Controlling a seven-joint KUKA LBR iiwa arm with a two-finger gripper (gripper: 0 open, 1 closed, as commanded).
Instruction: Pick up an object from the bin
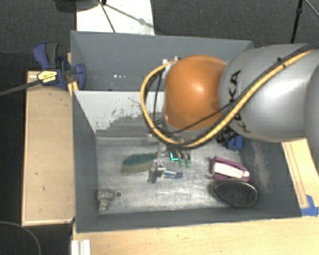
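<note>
Orange wrist cover [194, 92] hangs over the tool [158, 170], its spread impossible to tell, beside a flat green pad [137, 162] at mid-frame, likely light, soft, best pinched across its width.

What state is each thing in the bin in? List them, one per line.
green oval pad: lying flat, middle.
gripper: low, beside that pad's right end.
pink-and-white thing: on its side, right.
black oval mesh: flat, front right.
grey lump: loose, front left.
</note>
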